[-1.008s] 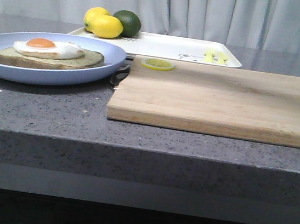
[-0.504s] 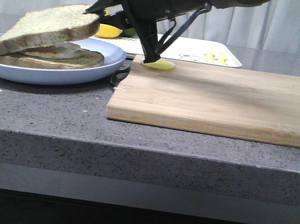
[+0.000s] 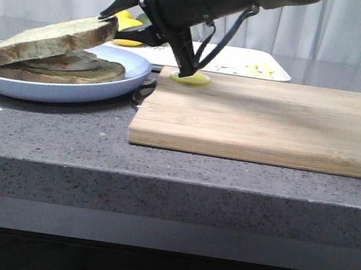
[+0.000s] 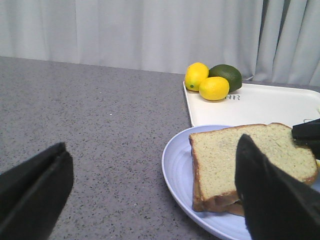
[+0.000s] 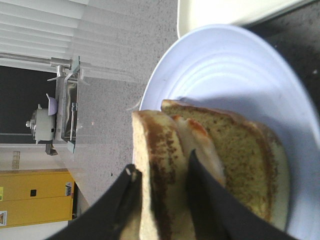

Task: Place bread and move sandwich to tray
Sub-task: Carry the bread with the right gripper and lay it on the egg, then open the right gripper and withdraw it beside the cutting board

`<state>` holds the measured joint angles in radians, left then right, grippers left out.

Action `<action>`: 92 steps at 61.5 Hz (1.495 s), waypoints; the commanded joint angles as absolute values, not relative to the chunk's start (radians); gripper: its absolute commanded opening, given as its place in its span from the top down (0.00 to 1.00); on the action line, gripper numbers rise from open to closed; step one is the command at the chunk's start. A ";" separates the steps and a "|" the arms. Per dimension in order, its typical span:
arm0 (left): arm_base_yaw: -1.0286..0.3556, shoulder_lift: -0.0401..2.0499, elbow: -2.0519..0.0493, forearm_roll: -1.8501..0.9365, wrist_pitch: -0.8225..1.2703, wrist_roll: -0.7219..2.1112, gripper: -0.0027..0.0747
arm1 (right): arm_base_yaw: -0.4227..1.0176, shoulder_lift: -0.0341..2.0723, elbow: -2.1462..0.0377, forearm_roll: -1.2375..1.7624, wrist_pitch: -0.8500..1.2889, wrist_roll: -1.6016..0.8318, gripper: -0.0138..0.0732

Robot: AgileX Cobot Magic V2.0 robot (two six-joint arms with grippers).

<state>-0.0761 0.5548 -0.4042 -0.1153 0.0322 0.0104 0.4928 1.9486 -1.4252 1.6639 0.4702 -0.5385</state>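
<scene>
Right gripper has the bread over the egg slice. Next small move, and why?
Probably lower the held edge a touch, then open. The right gripper pinches the bread at its raised edge; the far edge already rests on the sandwich on the plate, so the slice sits tilted. Releasing now would likely drop it unevenly.

Thick bread [image 3: 53, 40] lies tilted atop egg sandwich [image 3: 76, 67], tray [image 3: 243, 62] behind.

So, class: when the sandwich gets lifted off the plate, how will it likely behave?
The sandwich probably comes apart easily: the top bread sits tilted and loose over the egg. The egg layer may slide, since it looks smooth in the right wrist view. The right gripper holds the slice unbent by one edge, so it seems fairly stiff.
</scene>
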 commanded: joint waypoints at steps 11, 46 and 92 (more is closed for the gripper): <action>-0.074 0.563 -0.440 -0.115 -0.055 0.007 0.14 | 0.444 1.884 -1.458 1.626 0.596 -0.551 0.47; -0.074 0.569 -0.440 -0.115 -0.055 0.007 0.14 | 0.252 1.638 -1.457 1.066 0.756 -0.551 0.84; -0.074 0.569 -0.440 -0.115 -0.057 0.007 0.14 | 0.012 1.149 -1.143 -0.039 0.741 -0.075 0.97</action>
<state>-0.0761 0.5627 -0.4042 -0.1153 0.0322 0.0104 0.0171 1.2690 -1.2323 -0.0071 0.8926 -0.0978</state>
